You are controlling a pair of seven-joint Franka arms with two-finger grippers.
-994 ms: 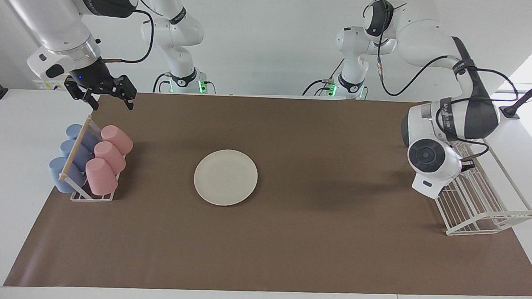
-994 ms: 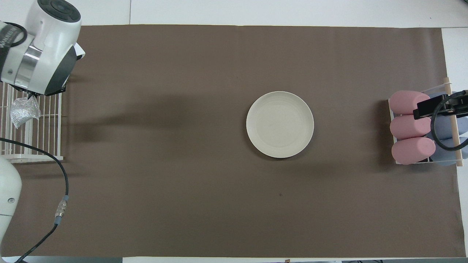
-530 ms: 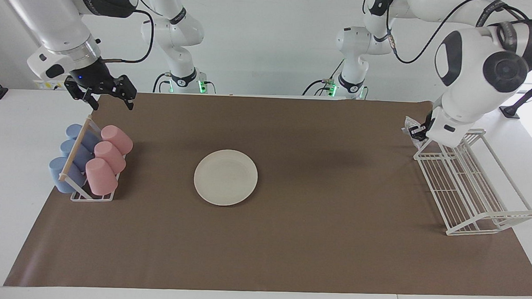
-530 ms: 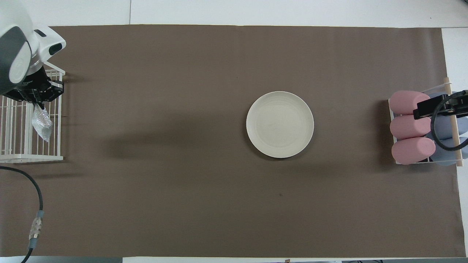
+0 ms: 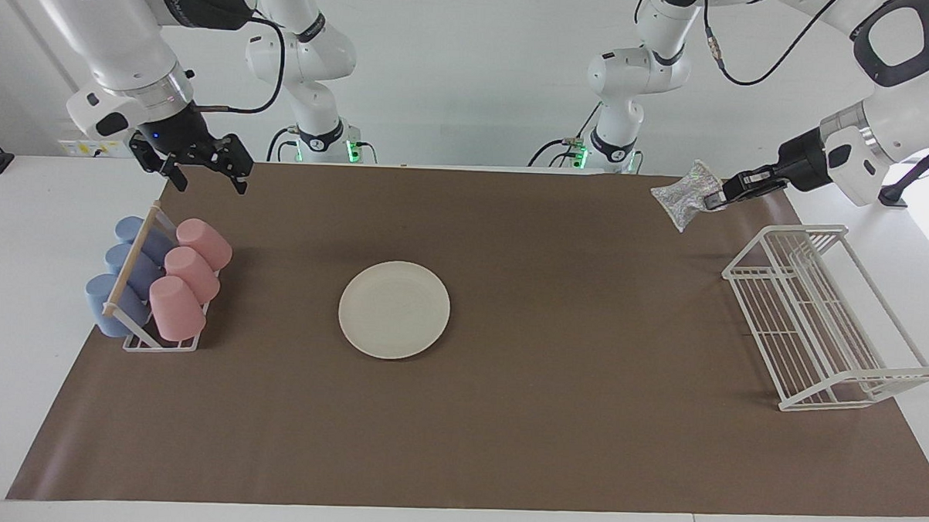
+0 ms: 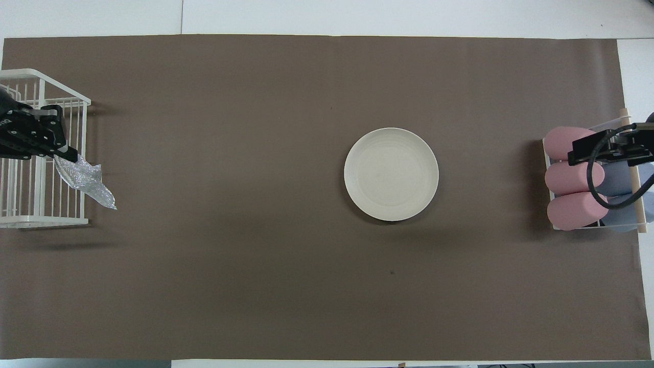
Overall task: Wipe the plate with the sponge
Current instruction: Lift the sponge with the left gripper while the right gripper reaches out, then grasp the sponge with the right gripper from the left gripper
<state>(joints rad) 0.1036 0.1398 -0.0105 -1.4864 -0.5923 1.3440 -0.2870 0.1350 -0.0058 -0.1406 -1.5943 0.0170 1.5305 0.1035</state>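
— So, where does the sponge (image 5: 682,194) sit?

— Up in the air, pinched by one edge in the jaws of the left gripper (image 5: 718,199). It dangles as a crumpled silvery pad over the brown mat (image 5: 505,417), just past the edge of the white wire rack (image 5: 825,335) at the left arm's end of the bench (image 5: 18,222). The overhead view shows the same: the left gripper (image 6: 69,152) over the rack's (image 6: 30,184) rim, the sponge (image 6: 87,178) trailing out over the mat (image 6: 230,281).

— And the plate (image 5: 394,309)?

— Flat on the mat near the middle of the bench, well apart from the sponge and touched by neither arm. From above, the plate (image 6: 391,174) lies somewhat toward the right arm's end, between the wire rack and the cup holder (image 6: 598,225).

— What about the right gripper (image 5: 203,168)?

— It hangs high above the cup holder (image 5: 156,343) that carries the pink cups (image 5: 186,276) and the blue cups (image 5: 128,272). Its jaws stand wide apart and hold nothing. In the overhead view the right gripper (image 6: 608,147) overlaps the pink cups (image 6: 572,185), though the facing view shows it well above them.
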